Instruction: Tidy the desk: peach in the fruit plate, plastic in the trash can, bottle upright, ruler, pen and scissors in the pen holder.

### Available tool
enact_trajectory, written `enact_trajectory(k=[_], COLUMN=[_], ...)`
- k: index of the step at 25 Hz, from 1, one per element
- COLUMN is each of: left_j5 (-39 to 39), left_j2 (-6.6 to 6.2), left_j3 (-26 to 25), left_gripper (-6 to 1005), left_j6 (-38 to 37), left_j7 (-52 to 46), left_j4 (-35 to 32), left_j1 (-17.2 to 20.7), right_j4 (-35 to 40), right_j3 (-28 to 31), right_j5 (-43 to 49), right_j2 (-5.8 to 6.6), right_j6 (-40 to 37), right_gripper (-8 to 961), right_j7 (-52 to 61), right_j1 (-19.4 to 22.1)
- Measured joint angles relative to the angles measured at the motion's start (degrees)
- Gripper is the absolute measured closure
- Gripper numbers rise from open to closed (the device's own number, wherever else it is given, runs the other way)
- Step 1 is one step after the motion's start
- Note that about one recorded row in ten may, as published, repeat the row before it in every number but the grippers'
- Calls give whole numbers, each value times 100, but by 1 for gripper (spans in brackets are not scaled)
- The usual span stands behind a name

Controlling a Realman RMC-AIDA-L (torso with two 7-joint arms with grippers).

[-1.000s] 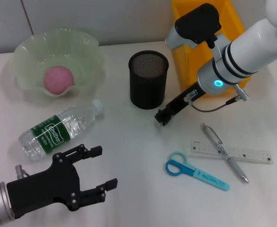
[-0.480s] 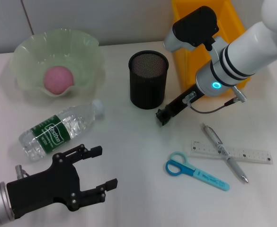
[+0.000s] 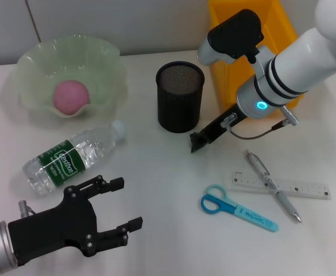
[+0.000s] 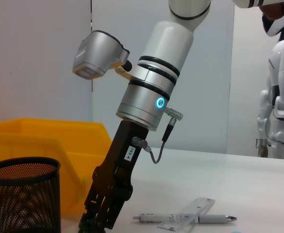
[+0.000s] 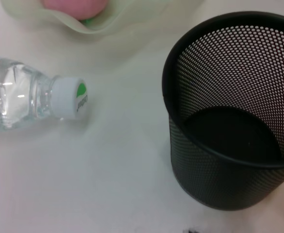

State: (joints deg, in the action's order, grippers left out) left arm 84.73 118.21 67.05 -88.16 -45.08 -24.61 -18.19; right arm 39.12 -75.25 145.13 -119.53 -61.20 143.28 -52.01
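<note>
A pink peach lies in the pale green fruit plate. The clear bottle with a green label lies on its side in front of the plate, its white cap pointing at the black mesh pen holder. Blue scissors, a silver pen and a clear ruler lie at the front right. My right gripper hangs partly open and empty just right of the pen holder. My left gripper is open near the front edge, below the bottle. The plastic is out of view.
A yellow bin stands at the back right behind my right arm. The ruler crosses over the pen. In the left wrist view the right gripper points down at the table beside the pen holder.
The right gripper has closed partway, staying beside the pen holder. The left arm and the objects have not moved.
</note>
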Motion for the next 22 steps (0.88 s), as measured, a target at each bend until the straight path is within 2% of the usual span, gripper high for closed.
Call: enact_trajectory(k=[11, 16, 18, 19, 20, 22], left_j5=[0, 3, 5, 6, 6, 9], left_j2=[-7, -9, -9, -9, -9, -9], left_j3=[0, 0, 4, 5, 7, 8], left_gripper=[195, 195, 195, 195, 195, 195], left_j6=[0, 0, 1, 1, 0, 0], left_j7=[-1, -6, -7, -7, -7, -8], left_j4=[0, 0, 0, 0, 0, 0], left_j1=[3, 14, 14, 12, 9, 5], right_j4=[416, 1400, 2030, 2614, 2614, 3156], right_j3=[4, 31, 72, 100, 100, 187], right_j5=[-66, -125, -127, -126, -126, -102], right_j2=[0, 11, 23, 31, 31, 35], right_j6=[-353, -949, -1242, -1468, -1468, -1695], right_gripper=[512, 510, 510, 510, 509, 509], right_j7=[43, 206, 305, 449, 449, 555], right_j1=[166, 606, 855, 1091, 1091, 1306])
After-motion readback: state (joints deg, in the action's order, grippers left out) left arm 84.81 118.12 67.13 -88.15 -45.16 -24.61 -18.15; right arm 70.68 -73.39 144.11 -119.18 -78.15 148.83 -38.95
